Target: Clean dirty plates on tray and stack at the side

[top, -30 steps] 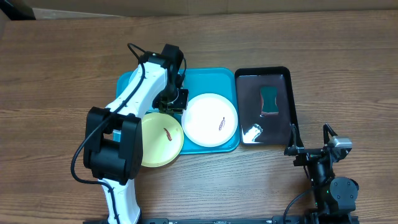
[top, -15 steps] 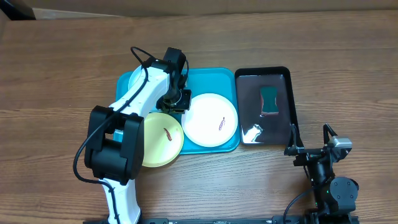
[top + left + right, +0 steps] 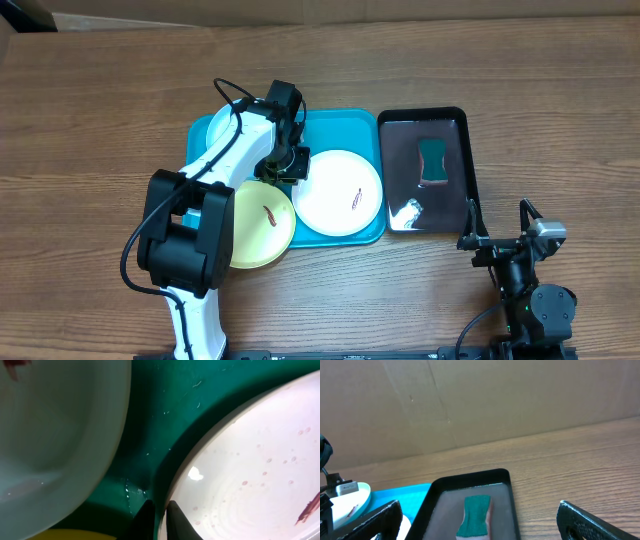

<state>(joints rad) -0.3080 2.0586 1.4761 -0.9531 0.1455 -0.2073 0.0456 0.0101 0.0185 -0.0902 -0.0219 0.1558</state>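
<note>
On the turquoise tray (image 3: 340, 128) lie the white plate (image 3: 340, 192) with a brown smear, the light cyan plate (image 3: 218, 130) at the back left, mostly under the arm, and the yellow-green plate (image 3: 262, 225) overhanging the front left. My left gripper (image 3: 290, 170) is down at the white plate's left edge. In the left wrist view the gripper (image 3: 159, 510) is shut on the white plate's (image 3: 250, 460) rim, one finger on each side. The cyan plate (image 3: 55, 435) is to its left. My right gripper (image 3: 498, 218) rests open at the front right, holding nothing.
A glossy black tray (image 3: 465, 150) holding water and a green sponge (image 3: 433, 160) stands right of the turquoise tray. In the right wrist view the sponge (image 3: 475, 515) lies ahead of the open gripper (image 3: 479, 505). Bare wooden table surrounds both trays.
My left gripper has shifted a little to the right onto the white plate's rim and its jaws have come together on it. The right arm has not moved.
</note>
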